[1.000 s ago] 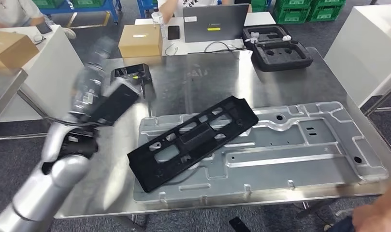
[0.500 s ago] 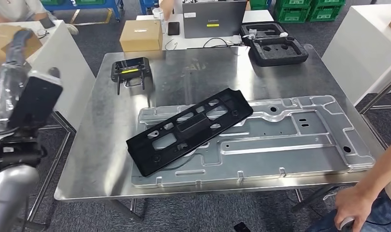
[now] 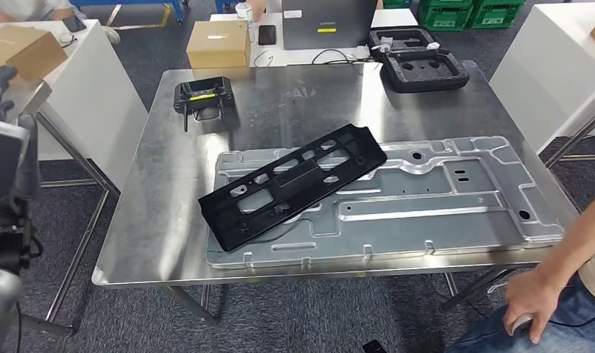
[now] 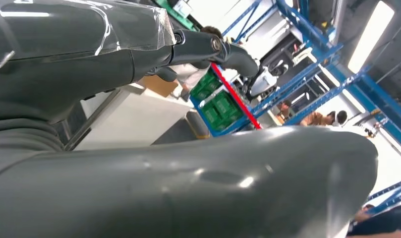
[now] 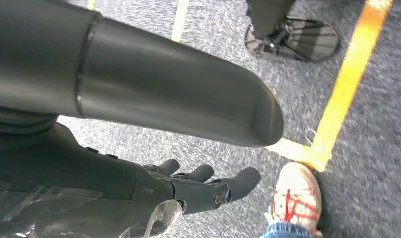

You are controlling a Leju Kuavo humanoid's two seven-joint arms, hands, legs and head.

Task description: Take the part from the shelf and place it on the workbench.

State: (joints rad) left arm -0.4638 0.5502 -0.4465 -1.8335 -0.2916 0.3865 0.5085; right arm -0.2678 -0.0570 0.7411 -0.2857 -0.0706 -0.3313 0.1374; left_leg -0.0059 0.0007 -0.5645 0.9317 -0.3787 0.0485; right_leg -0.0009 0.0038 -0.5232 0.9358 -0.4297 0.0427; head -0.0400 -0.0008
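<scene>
Black part (image 3: 294,185) on workbench (image 3: 169,191)

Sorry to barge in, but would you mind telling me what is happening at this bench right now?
The black plastic part lies at a slant on the large grey metal panel on the steel workbench, with neither robot hand touching it. The left hand is raised off to the side holding nothing, and the right hand hangs toward the floor, fingers apart. A person's hand is near the bench's right corner.
</scene>
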